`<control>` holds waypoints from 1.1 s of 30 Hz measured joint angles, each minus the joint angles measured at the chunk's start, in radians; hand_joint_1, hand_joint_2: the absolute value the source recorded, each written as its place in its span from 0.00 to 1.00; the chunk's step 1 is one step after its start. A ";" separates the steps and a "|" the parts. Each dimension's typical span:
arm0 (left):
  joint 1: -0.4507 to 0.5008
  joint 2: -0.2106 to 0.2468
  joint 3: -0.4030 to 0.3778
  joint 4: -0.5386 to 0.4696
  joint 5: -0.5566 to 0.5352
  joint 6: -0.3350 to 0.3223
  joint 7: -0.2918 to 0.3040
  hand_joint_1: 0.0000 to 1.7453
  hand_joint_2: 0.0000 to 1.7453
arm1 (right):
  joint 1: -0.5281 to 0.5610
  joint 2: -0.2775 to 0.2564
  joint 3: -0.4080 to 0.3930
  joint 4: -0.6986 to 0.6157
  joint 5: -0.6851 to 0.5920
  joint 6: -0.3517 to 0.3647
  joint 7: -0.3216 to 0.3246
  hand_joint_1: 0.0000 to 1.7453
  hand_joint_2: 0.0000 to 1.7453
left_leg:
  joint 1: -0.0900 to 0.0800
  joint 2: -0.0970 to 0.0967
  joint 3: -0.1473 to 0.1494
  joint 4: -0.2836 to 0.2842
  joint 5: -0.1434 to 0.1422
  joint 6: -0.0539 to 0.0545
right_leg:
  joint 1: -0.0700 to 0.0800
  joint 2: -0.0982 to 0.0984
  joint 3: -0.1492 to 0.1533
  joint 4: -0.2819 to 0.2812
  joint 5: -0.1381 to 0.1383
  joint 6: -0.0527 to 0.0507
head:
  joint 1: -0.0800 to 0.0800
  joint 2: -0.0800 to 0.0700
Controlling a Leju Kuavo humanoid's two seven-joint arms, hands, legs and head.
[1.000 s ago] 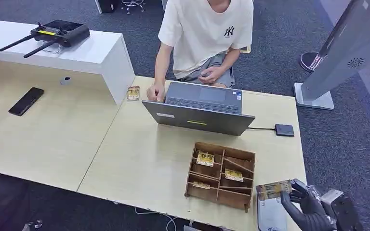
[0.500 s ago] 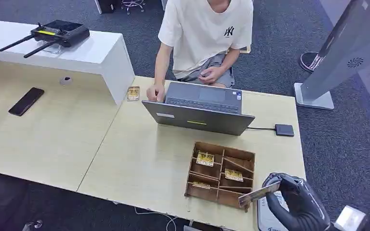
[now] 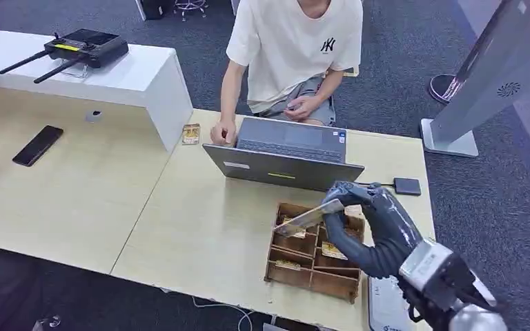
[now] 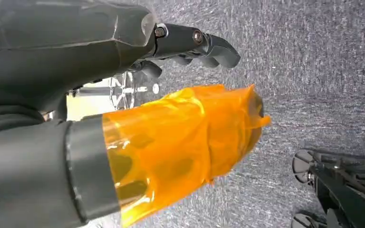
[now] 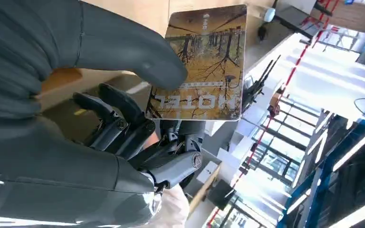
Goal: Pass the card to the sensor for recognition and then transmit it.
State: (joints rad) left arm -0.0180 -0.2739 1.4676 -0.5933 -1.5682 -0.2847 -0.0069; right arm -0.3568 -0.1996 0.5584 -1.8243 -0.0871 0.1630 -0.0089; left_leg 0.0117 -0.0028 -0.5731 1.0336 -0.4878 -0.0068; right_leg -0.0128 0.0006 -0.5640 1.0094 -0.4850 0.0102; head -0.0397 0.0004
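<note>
On the left part of the counter, far from the wooden tray, a phone is lying untouched. The left hand is hanging over the carpet, fingers loosely curled and holding nothing. Just behind the tray, a person is sitting at the laptop. The right hand is pinching the hotel card between thumb and fingers; within the last second it is rising from the near right corner of the tray to above the tray's far side. The card is now travelling toward the person at the laptop, so a handover probably comes next.
</note>
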 joint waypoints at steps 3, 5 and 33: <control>-0.004 0.022 -0.025 0.042 0.000 0.032 0.008 0.00 0.00 | -0.090 0.041 0.049 0.049 0.053 -0.051 0.053 1.00 1.00 | 0.000 0.000 0.000 0.000 0.000 0.000 | 0.000 0.000 0.000 0.000 0.000 0.000 | 0.000 0.000; -0.005 0.039 -0.044 0.070 0.000 0.050 0.015 0.00 0.00 | -0.143 0.070 0.075 0.086 0.077 -0.072 0.084 1.00 1.00 | 0.000 0.000 0.000 0.000 0.000 0.000 | 0.000 0.000 0.000 0.001 0.000 0.000 | 0.000 0.000; -0.039 0.117 -0.297 0.254 0.000 0.181 0.062 0.00 0.00 | -0.442 0.346 0.155 0.579 0.818 -0.431 0.295 1.00 1.00 | 0.000 -0.001 0.000 0.000 0.001 -0.001 | 0.000 -0.001 -0.001 0.001 0.000 0.000 | 0.000 0.000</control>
State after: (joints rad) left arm -0.0569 -0.1568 1.1708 -0.3391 -1.5682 -0.1038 0.0553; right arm -0.7983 0.1460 0.7130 -1.2449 0.7307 -0.2685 0.2857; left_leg 0.0116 -0.0039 -0.5735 1.0337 -0.4870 -0.0073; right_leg -0.0129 -0.0001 -0.5648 1.0105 -0.4850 0.0101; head -0.0397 0.0004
